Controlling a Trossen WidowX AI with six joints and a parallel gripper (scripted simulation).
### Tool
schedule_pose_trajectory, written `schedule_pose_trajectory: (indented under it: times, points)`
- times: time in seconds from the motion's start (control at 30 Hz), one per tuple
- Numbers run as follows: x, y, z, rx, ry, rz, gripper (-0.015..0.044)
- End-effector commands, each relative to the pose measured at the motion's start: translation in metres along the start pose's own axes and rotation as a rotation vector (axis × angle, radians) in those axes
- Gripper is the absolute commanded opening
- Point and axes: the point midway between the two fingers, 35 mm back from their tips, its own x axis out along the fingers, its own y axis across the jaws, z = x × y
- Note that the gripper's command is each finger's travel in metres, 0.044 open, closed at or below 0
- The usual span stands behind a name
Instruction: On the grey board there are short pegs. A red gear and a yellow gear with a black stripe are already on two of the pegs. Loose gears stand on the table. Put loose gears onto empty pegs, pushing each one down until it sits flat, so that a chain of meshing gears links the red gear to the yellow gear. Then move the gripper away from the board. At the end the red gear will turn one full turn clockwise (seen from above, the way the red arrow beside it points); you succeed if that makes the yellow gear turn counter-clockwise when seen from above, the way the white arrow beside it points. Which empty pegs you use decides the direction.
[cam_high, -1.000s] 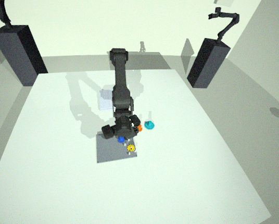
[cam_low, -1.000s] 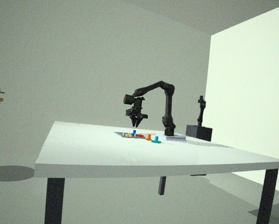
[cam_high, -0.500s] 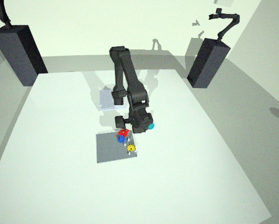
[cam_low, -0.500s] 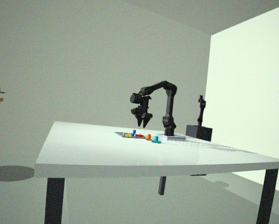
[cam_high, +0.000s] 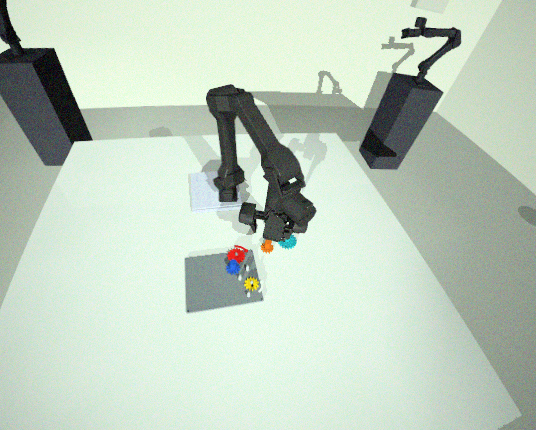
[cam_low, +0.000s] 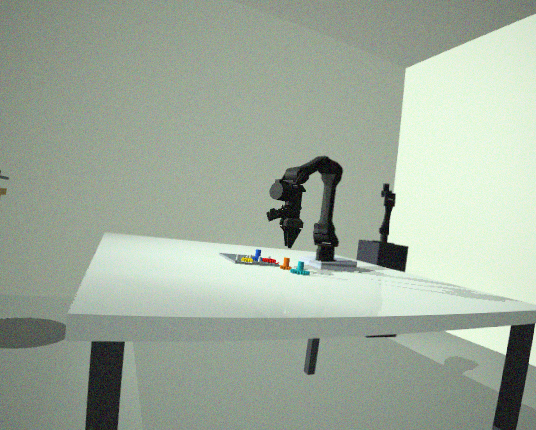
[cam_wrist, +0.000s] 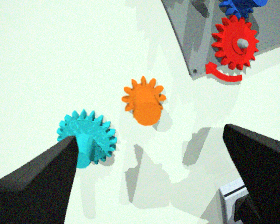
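Note:
My gripper (cam_low: 289, 247) (cam_wrist: 154, 137) is open and empty, above the table beside the board. An orange gear (cam_high: 267, 247) (cam_low: 286, 263) (cam_wrist: 144, 99) stands on the table, between the fingers' lines of sight but well below them. A teal gear (cam_high: 288, 243) (cam_low: 300, 269) (cam_wrist: 95, 131) stands near it, partly behind one finger in the wrist view. On the grey board (cam_high: 207, 287) (cam_wrist: 186, 30) are the red gear (cam_high: 236, 257) (cam_wrist: 228, 44), the yellow gear (cam_high: 247, 284) (cam_low: 247, 260) and a blue gear (cam_high: 233, 268) (cam_low: 258, 254) (cam_wrist: 240, 9) close beside the red one. Several white pegs show bare near the yellow gear.
The red arrow (cam_wrist: 224, 76) curves at the board's corner. The arm's base plate (cam_high: 202, 192) (cam_low: 345, 264) is behind the board. Other arms stand on dark pedestals (cam_high: 402, 115) (cam_high: 37, 110) beyond the table.

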Motion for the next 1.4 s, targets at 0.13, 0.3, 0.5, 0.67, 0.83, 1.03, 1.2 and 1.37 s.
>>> schedule_pose_trajectory:
  times: [0.13,0.3,0.5,0.67,0.83,1.03,1.2,1.37]
  points:
    - [0.019,-0.001,-0.002,0.018,-0.003,-0.005,0.0440]
    - [0.024,-0.001,-0.002,0.018,-0.003,-0.005,0.0440]
    - [0.033,-0.001,-0.002,0.018,-0.003,-0.005,0.0440]
    - [0.041,0.000,-0.002,0.018,-0.003,-0.005,0.0440]
    - [0.049,-0.001,-0.002,0.018,-0.003,-0.006,0.0440]
    - [0.051,-0.001,-0.003,0.018,-0.003,-0.006,0.0440]
    - [0.051,-0.001,-0.003,0.018,-0.003,-0.006,0.0387]
    - [0.051,-0.001,-0.003,0.018,-0.003,-0.006,0.0256]
